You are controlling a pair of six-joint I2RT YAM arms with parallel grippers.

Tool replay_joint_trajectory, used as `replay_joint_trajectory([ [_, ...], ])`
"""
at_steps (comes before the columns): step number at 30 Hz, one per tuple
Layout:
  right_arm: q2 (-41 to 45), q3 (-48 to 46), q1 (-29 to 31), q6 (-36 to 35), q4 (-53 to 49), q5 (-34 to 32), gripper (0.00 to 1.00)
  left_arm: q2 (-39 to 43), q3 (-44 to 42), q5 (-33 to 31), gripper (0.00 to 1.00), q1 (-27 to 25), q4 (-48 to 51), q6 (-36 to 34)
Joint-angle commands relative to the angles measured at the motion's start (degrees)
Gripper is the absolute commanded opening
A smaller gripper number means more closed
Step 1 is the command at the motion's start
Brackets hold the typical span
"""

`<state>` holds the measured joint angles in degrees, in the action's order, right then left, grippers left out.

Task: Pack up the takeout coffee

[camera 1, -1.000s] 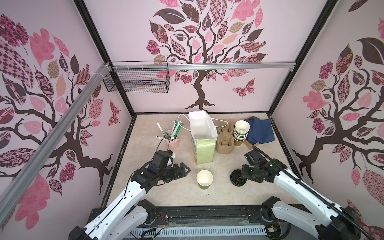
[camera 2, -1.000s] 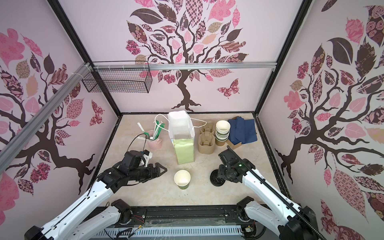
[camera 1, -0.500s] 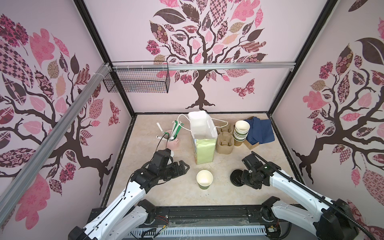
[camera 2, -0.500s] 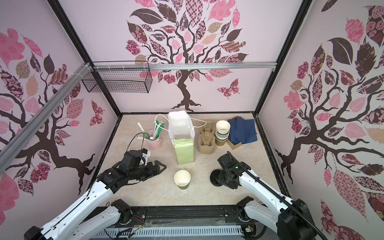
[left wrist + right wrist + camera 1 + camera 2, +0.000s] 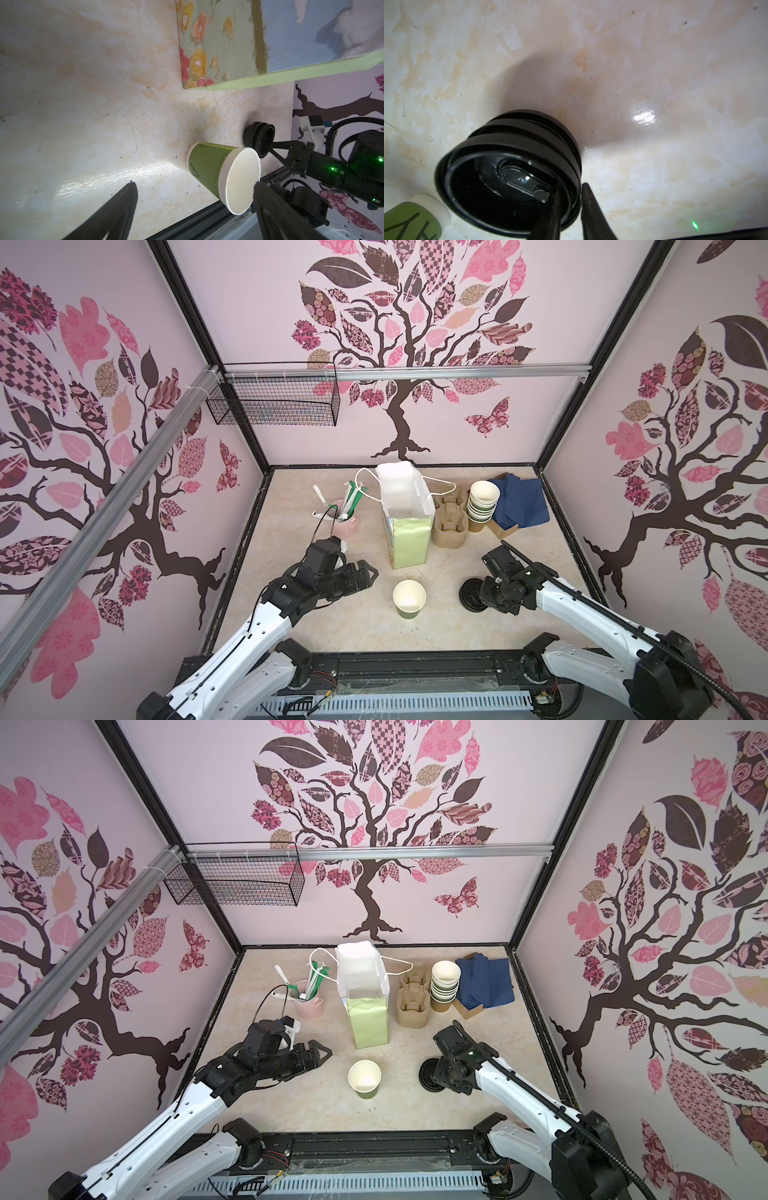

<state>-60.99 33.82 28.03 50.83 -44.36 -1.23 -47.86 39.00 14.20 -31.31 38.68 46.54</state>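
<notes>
The takeout coffee cup (image 5: 409, 599) (image 5: 364, 1080), small, green and cream inside, stands upright and lidless at the table's front middle; it also shows in both wrist views (image 5: 224, 172) (image 5: 409, 220). To its right lies a short stack of black lids (image 5: 469, 598) (image 5: 427, 1073) (image 5: 256, 141) (image 5: 508, 162), upside down. My right gripper (image 5: 570, 187) (image 5: 484, 600) pinches the top lid's rim, one finger inside and one outside. My left gripper (image 5: 194, 184) (image 5: 370, 578) (image 5: 324, 1058) hangs open left of the cup, touching nothing.
A tall green paper bag (image 5: 409, 539) with a white lining stands open behind the cup. Beside it are a cardboard cup carrier (image 5: 449, 526), a stack of lidless cups (image 5: 482, 502) and a blue cloth (image 5: 519, 502). A pink mug of straws (image 5: 345, 524) stands behind my left arm.
My right gripper's jaws have narrowed from wide apart down onto the top lid's rim. My left arm has hardly moved, and the cup stays put.
</notes>
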Motion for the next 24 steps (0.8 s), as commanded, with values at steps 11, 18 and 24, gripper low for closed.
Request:
replay_joint_trajectory([
  [11,-0.8,2.8,-0.1,0.2,-2.2,-2.0,0.15,1.1,2.6,-2.3,0.91,-0.2,1.7,-2.0],
  [18,0.1,4.2,-0.1,-0.2,-4.4,-2.0,0.14,1.7,4.1,-4.1,0.91,-0.2,2.6,-4.0],
  [24,1.4,5.4,-0.1,-0.5,-6.1,-2.4,0.14,2.5,6.9,-5.8,0.91,-0.2,2.9,-6.5],
])
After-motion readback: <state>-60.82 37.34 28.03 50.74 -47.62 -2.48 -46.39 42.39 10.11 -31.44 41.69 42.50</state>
